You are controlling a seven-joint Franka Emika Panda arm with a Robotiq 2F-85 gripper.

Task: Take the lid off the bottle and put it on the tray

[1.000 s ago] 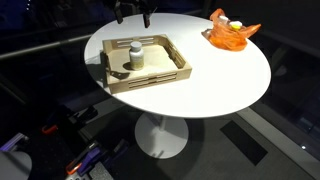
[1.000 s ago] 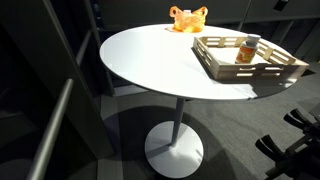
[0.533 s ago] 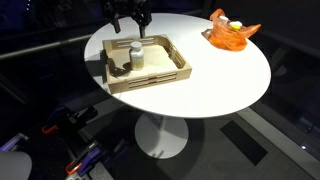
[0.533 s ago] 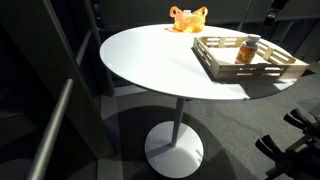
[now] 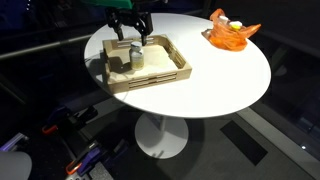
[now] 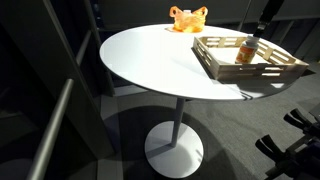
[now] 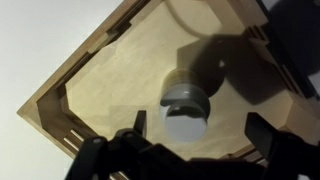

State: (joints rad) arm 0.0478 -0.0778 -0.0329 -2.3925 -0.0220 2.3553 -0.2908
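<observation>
In an exterior view, a round white table [image 5: 215, 80] carries a wooden tray [image 5: 150, 83] near its edge, with a small bottle [image 5: 135, 57] standing upright inside the tray, the lid [image 5: 135, 46] on top of it. The gripper [image 5: 133, 31] hangs right above the bottle with its fingers spread apart, holding nothing. An orange thing [image 5: 232, 31] lies well apart on the far side of the table. In an exterior view from another place, the table [image 6: 160, 60] shows the tray [image 6: 245, 73] at its right side and the bottle [image 6: 246, 51] upright within it; the gripper [image 6: 265, 20] comes down from above, dark against a dark background, and how its jaws stand cannot be told here. The orange thing [image 6: 187, 18] sits at the back edge. In the wrist view, the bottle [image 7: 187, 110] is seen from above on the tray [image 7: 60, 100] floor, and the gripper [image 7: 199, 124] is spread wide, one finger on each side, neither touching it.
</observation>
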